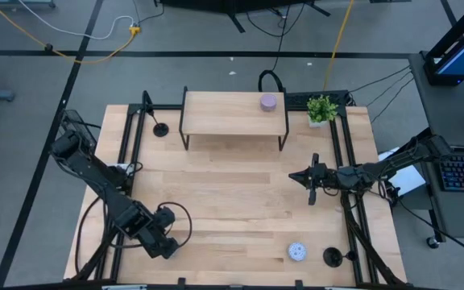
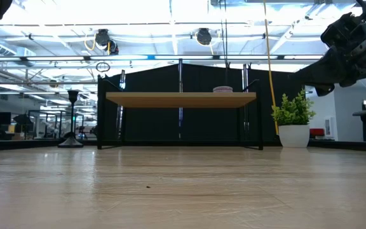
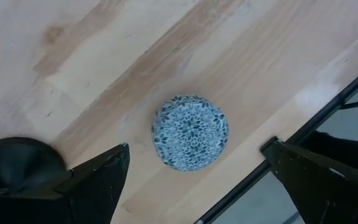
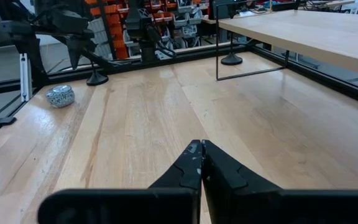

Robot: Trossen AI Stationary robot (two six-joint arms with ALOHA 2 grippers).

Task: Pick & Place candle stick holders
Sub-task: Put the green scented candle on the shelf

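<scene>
My left gripper (image 3: 196, 148) is open near the table's near left corner (image 1: 163, 238) and points steeply down. Below it, between its fingers but apart from them, a patterned round puck (image 3: 190, 132) lies flat on the wood. A black candle stick holder (image 4: 96, 78) stands upright on its disc base beside that puck; from above it shows as a dark round shape (image 3: 11, 165) outside one finger. The arm hides both in the high view. Two more holders stand at the far left (image 1: 161, 129) and near right (image 1: 332, 256). My right gripper (image 4: 201, 146) is shut, level above the table's right middle (image 1: 294, 176).
A low wooden shelf (image 1: 234, 113) on black legs stands at the far middle with a lavender puck (image 1: 269, 101) on top. A potted plant (image 1: 321, 109) sits to its right. A pale patterned puck (image 1: 296, 251) lies near right. Black rails (image 3: 328, 118) edge the table.
</scene>
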